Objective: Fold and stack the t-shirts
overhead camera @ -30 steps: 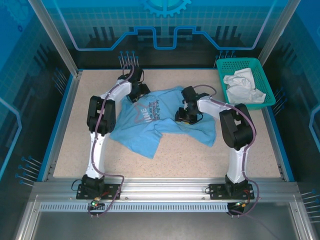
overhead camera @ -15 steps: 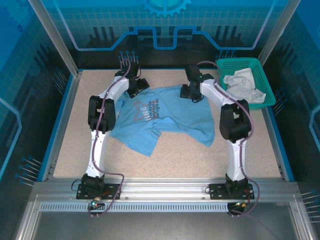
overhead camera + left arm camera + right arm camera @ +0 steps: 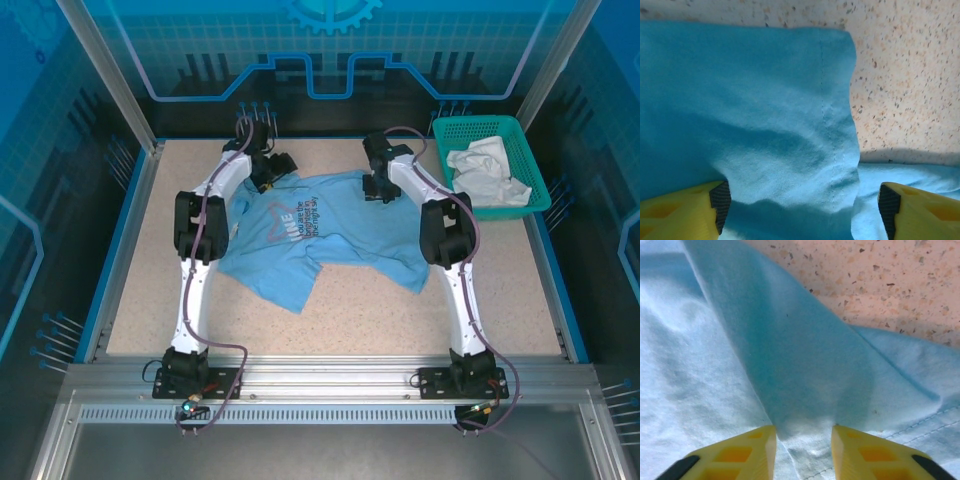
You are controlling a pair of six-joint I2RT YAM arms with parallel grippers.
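We are straddling the upper edge of the blue t-shirt (image 3: 340,240): left end effector (image 3: 800,200) gaping, right end effector (image 3: 804,437) half-closed round a fold, hold uncertain.

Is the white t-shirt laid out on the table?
No, the white t-shirt lies crumpled inside the teal basket in the top view.

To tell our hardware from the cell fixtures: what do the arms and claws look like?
Both the left arm and right arm have slim white links joined by bulky black joint housings, on black base plates. A purplish cable runs along each. The left claw and right claw have blocky yellow fingers with cut-out recesses; the left's carry black textured pads.
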